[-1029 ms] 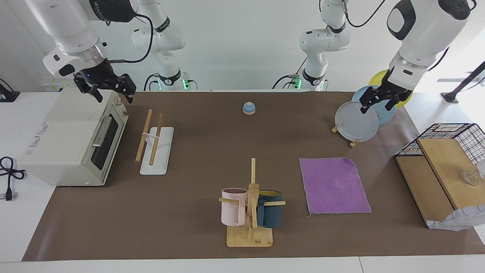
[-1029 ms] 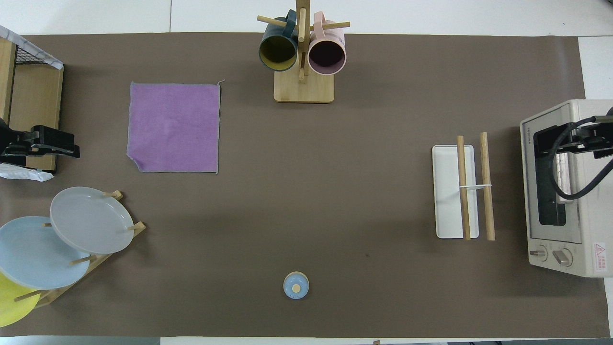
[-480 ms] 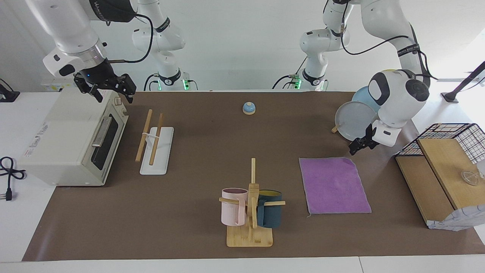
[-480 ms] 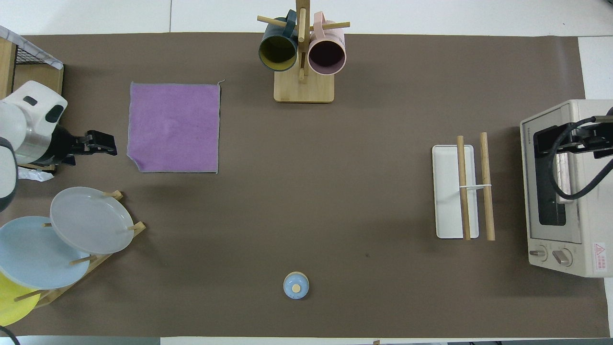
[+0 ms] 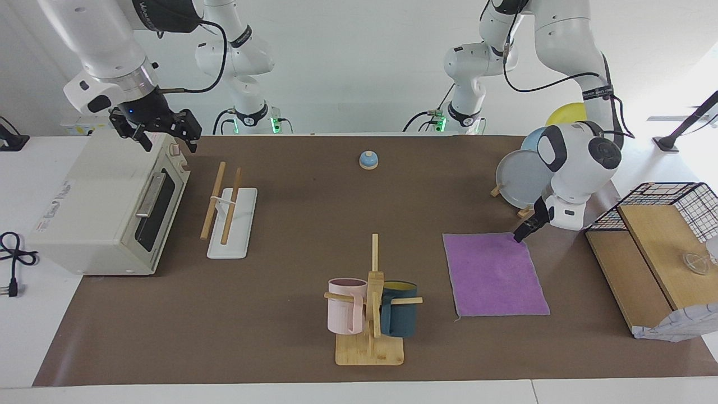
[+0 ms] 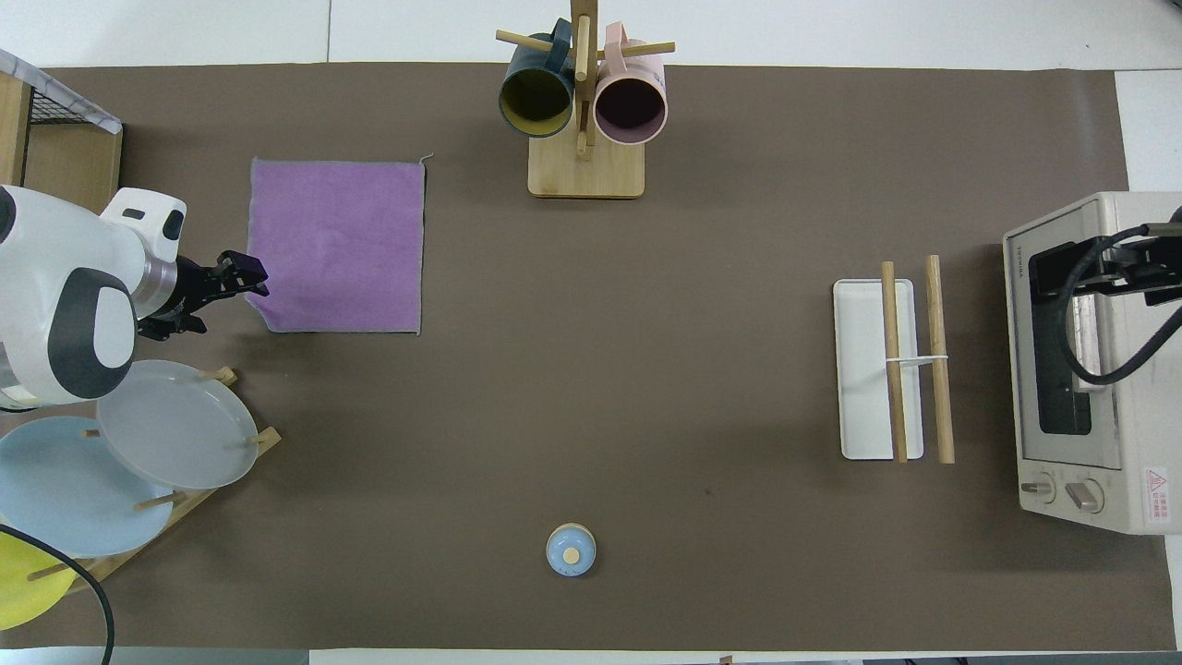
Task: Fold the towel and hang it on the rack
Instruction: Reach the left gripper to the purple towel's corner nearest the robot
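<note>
The purple towel (image 5: 493, 275) lies flat and unfolded on the brown mat; it also shows in the overhead view (image 6: 337, 245). My left gripper (image 5: 520, 233) is low at the towel's corner nearest the robots, on the left arm's end of the table. Its fingers look open, with the tips at the cloth's edge (image 6: 247, 277). The rack (image 5: 227, 210), two wooden rods on a white base, stands beside the toaster oven (image 6: 900, 369). My right gripper (image 5: 162, 132) waits open and empty above the toaster oven (image 6: 1108, 268).
A toaster oven (image 5: 106, 207) stands at the right arm's end. A mug tree (image 5: 370, 314) with pink and teal mugs stands beside the towel. A plate stand (image 5: 524, 179) and a wire basket on a wooden box (image 5: 656, 247) are near the left arm. A small blue bell (image 5: 368, 160) sits near the robots.
My left arm has swung down from over the plate stand to the towel's near corner. The right arm and the towel have not moved.
</note>
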You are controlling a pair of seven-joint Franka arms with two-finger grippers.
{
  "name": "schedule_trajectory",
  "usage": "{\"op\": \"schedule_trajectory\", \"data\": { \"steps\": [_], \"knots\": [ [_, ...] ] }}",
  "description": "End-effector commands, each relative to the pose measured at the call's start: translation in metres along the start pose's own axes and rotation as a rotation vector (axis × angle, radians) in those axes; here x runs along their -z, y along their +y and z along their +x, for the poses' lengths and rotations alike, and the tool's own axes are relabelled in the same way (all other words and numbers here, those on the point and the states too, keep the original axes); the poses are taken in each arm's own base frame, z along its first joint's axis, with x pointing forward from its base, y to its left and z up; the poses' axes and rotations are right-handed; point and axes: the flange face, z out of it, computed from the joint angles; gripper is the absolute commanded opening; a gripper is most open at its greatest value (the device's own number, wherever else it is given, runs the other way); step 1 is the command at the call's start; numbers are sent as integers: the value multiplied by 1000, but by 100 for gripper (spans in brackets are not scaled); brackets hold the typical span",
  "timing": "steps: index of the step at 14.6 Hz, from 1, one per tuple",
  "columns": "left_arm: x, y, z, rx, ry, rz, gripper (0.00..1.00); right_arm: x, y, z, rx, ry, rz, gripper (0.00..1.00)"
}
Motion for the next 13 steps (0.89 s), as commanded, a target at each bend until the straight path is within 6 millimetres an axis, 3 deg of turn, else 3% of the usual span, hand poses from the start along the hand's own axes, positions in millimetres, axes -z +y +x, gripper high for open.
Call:
{"op": "schedule_trajectory", "data": {
  "steps": [1, 5, 8, 13],
  "knots": [
    [-11, -5, -11, 53, -5, 7, 83, 1, 2, -6, 11, -7, 16, 100],
    [-25, -7, -20, 89, -11, 8, 74, 0, 4, -6, 8, -7, 16, 100],
    [-24, -7, -20, 83, -11, 7, 55, 1, 4, -6, 6, -6, 16, 100],
    [-18, -2, -11, 40, 24, -13, 54, 0, 4, -6, 8, -9, 16, 100]
  ]
}}
